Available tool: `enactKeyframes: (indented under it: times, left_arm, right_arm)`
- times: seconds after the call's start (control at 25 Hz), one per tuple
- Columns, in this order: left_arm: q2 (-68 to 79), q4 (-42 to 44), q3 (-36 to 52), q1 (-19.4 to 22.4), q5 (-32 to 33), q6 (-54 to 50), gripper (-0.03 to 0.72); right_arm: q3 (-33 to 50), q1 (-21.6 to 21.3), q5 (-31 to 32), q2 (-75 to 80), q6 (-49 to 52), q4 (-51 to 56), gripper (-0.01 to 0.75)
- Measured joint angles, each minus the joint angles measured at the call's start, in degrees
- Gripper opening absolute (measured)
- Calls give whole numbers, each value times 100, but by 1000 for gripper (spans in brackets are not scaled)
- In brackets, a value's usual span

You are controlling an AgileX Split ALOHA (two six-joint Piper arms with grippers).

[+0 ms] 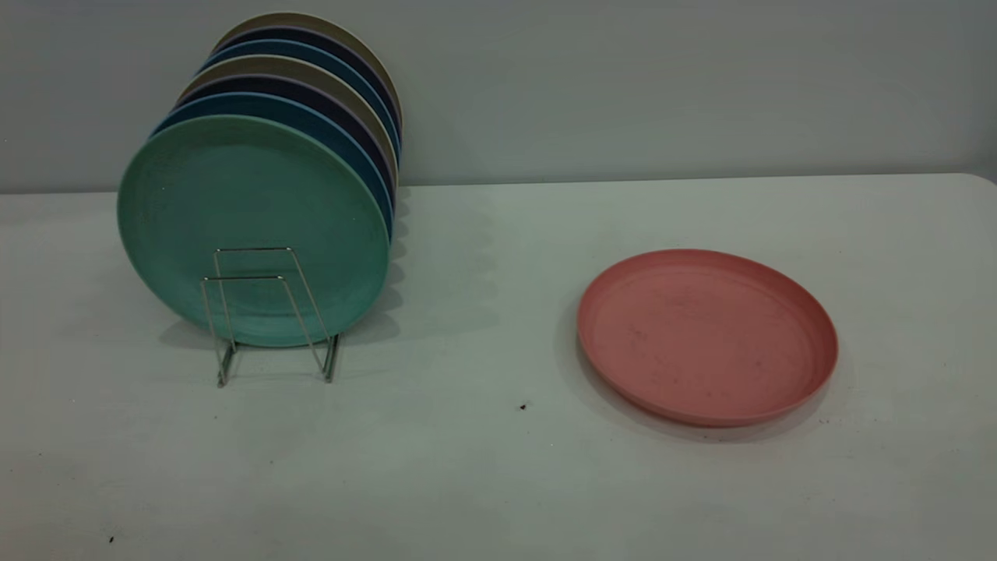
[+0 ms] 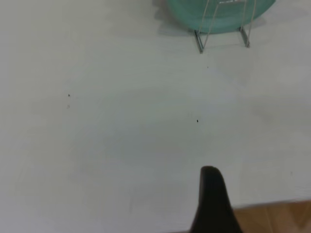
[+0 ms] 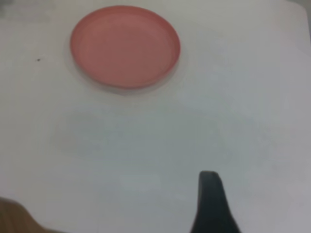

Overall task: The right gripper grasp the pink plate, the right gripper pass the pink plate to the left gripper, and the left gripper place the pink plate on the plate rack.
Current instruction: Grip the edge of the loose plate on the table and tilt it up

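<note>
The pink plate (image 1: pixel 707 335) lies flat on the white table, right of centre; it also shows in the right wrist view (image 3: pixel 125 45), far from the right gripper (image 3: pixel 210 194), of which only a dark tip shows low over bare table. The plate rack (image 1: pixel 269 312) stands at the left, its front wire loops empty, with a teal-green plate (image 1: pixel 253 230) and several more plates upright behind them. In the left wrist view the left gripper (image 2: pixel 212 194) is a dark tip near the table's front edge, well short of the rack (image 2: pixel 222 29). Neither gripper shows in the exterior view.
The table (image 1: pixel 483 467) is bare white between rack and pink plate, with small dark specks (image 1: pixel 523 406). A grey wall runs behind the table. Wooden floor (image 2: pixel 277 218) shows past the table's front edge.
</note>
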Motion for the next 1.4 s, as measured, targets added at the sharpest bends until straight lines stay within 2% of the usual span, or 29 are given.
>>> enactKeyframes:
  times: [0.08, 0.2, 0.32, 0.4, 0.6, 0.88, 1.0, 1.2, 1.4]
  left_arm:
    - [0, -77, -33, 0, -701, 47, 525]
    - [341, -313, -65, 0, -1815, 97, 524]
    - [1362, -466, -65, 0, -2289, 118, 524]
    - [2104, -657, -65, 0, -2545, 147, 524]
    - [3909, -1868, -240, 0, -2927, 846, 524]
    - [5582, -4619, -547, 0, -3162, 3463, 524]
    - [6075, -5347, -579, 0, -3181, 4176, 524]
    - [6395, -5691, -581, 0, -3264, 4565, 524]
    - [6395, -5742, -581, 0, -3269, 4611, 524]
  right_arm:
    - [-37, 0, -292, 121, -41, -13, 512]
    - [-37, 0, -1465, 603, -42, -30, 512]
    - [-49, 0, -2392, 1542, -44, 164, 512]
    - [-68, 0, -2732, 2349, -118, 401, 512]
    - [-468, 0, -2620, 4275, -1165, 1869, 512]
    - [-677, 0, -2774, 6618, -3790, 4981, 512]
    - [-742, 0, -2874, 7682, -4742, 5874, 512]
    - [-1439, -136, -2956, 9447, -5498, 6620, 512]
    - [-2314, -655, -2943, 10883, -5679, 6696, 512]
